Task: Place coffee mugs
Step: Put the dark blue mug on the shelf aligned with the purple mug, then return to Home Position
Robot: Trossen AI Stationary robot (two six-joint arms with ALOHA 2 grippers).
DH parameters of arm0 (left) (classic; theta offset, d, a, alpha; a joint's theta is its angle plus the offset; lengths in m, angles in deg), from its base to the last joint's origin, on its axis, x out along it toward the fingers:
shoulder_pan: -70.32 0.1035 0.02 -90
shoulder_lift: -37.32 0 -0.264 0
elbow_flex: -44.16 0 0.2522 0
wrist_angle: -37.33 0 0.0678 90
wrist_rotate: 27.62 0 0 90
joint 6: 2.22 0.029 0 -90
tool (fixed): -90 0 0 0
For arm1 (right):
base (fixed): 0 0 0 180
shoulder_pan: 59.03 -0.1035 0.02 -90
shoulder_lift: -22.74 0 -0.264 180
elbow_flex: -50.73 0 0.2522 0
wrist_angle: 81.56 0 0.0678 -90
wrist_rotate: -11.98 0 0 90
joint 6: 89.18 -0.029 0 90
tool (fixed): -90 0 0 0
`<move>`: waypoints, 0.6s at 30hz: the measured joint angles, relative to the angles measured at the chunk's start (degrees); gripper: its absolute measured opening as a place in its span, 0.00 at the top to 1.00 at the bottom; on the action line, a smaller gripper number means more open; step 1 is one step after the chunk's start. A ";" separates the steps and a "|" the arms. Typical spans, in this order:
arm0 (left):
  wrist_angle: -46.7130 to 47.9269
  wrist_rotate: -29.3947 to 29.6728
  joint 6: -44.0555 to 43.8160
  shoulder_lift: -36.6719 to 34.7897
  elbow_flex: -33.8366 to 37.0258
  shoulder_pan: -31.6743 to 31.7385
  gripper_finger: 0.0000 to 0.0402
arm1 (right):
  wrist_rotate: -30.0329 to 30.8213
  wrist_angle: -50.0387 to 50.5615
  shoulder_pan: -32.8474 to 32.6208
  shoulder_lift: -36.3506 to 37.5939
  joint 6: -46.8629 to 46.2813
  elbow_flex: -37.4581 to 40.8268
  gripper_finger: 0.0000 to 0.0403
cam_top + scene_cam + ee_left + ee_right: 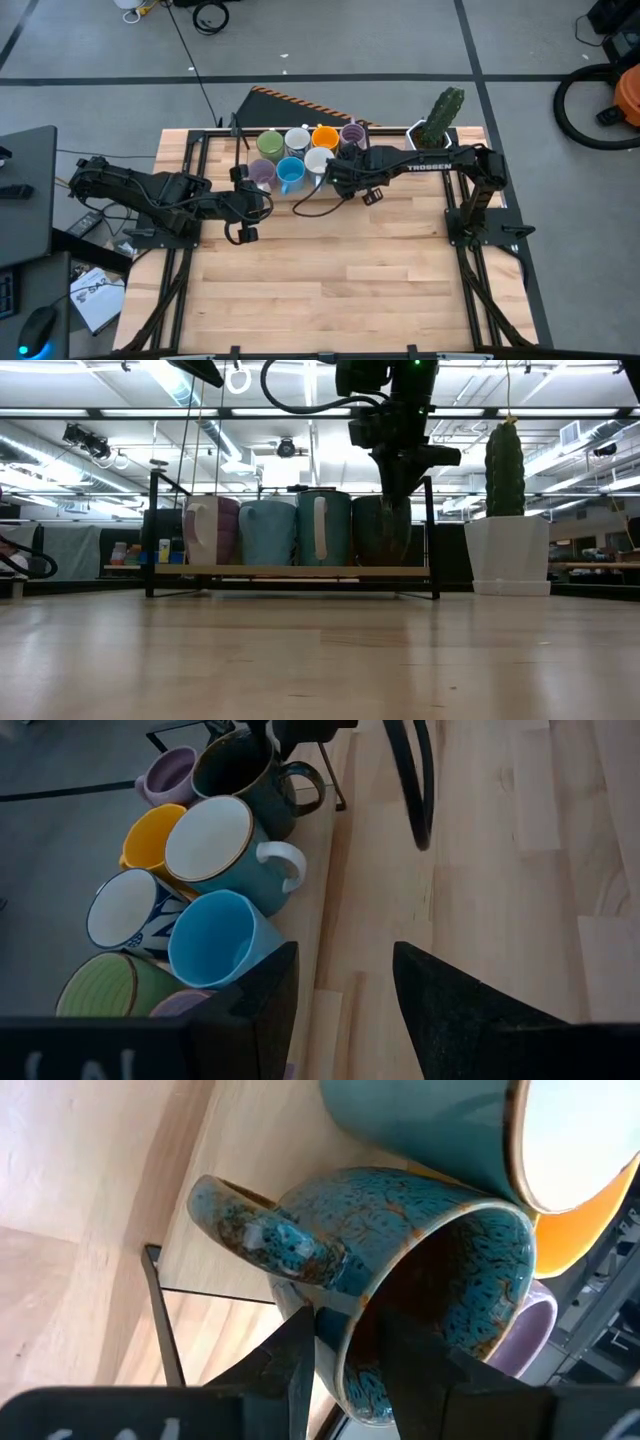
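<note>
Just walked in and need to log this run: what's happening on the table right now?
The right gripper is part open around the rim of the dark speckled mug, one finger inside it and one outside, at the end of the mug cluster on the low rack at the table's far edge. The left gripper hangs open near the blue mug, holding nothing.

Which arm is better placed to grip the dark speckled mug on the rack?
The right: the right gripper already straddles the rim of the dark speckled mug. The left gripper is open, holding nothing, beside the blue mug.
</note>
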 joint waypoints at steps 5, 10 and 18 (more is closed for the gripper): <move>0.02 0.00 0.00 0.00 0.00 -0.01 0.57 | -0.01 0.11 -1.04 1.09 -0.59 -0.02 0.72; 0.07 0.00 -0.02 0.00 0.00 0.02 0.57 | -0.19 0.61 -2.31 3.22 -3.84 -0.01 0.72; -0.65 0.04 2.49 -0.07 0.90 0.02 0.57 | -6.23 0.24 -4.72 10.25 -17.48 0.00 0.72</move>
